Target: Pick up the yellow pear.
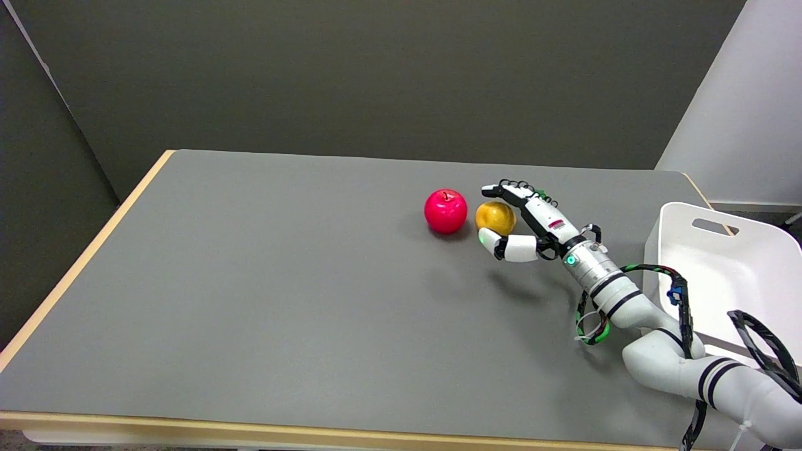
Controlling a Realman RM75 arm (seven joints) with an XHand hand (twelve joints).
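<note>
Grey table before dark wall

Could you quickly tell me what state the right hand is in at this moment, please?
Right hand: fingers open and nearly straight beside the yellow pear, thumb below it; whether it truly grips it cannot be told.

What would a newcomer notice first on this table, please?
The glossy red apple stands out on the grey table, right of centre. Just to its right, the black-and-white right hand is open around the round yellow pear, fingers behind, thumb in front. A white plastic bin sits at the right edge.
</note>
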